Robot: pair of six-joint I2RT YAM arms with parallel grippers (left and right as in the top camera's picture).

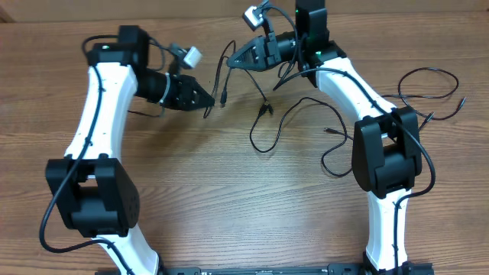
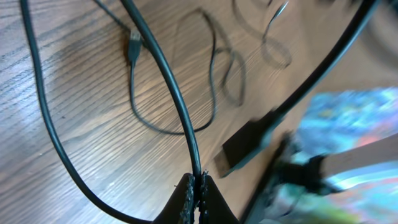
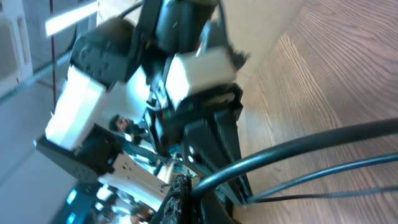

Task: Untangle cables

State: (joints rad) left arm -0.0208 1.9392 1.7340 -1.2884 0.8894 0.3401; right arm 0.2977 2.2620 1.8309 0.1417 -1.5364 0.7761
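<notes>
Spreading cables (image 1: 263, 150): thin black cords lay in loose loops across the far half of the table (image 1: 229, 198), from between the two grippers out toward the right edge.
Raised strand: one cord ran through the air from one gripper tip to the other, clear of the wood.
Plug (image 1: 224, 98): a small dark connector hung at a cord's end just beside the left gripper's tip. The left wrist view showed it (image 2: 134, 45) over the wood grain.
Left gripper (image 1: 208, 100): jaws pressed fully together and pinching a black cord. From its own camera the cord (image 2: 182, 106) rose straight out of the closed tips (image 2: 198, 186).
Right gripper (image 1: 232, 63): jaws closed tight as well. Its camera showed a cord (image 3: 298, 146) leaving the tips (image 3: 180, 196) and running off to the right — the view was smeared, so finer detail could not be told.
Middle loops: a curl of cord and a second small plug lay flat on the wood between the arms.
Far cords: more loops lay near the right arm (image 1: 359, 95), well apart from both grippers.
Left arm (image 1: 99, 107): white and black, reaching inward toward the cords.
</notes>
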